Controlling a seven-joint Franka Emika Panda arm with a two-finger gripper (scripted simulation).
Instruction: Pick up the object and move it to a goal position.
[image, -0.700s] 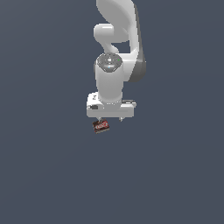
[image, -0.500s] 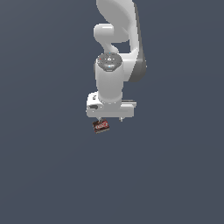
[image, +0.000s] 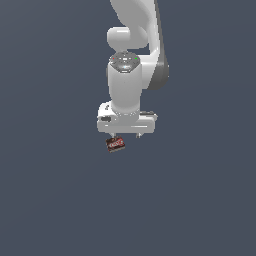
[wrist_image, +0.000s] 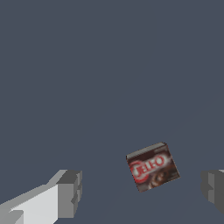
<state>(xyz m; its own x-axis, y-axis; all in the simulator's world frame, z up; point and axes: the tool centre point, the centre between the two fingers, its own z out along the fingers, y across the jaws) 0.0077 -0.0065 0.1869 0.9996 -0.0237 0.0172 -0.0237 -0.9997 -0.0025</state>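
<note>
Claw (wrist_image: 139, 192): white, fingers spread wide, gripping nothing; pointed straight down under an upright wrist, arm rising behind it. Object (wrist_image: 152, 166): small dark brown box, red label up, lying on the grey counter (image: 55, 200) between the fingers, nearer one, touching neither. Progress, as judged: approach under way; alignment, descent, closing, lift and carry to goal all remain; goal position not marked in view.

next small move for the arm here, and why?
Probably turn the white tool to match the small dark brown box with the red label, shift to centre over it while lowering, then close. The wrist view shows the box lying between the two grey fingertips, jaws open and apart from it. The exterior view shows the box just below the tool, ungrasped.
</note>
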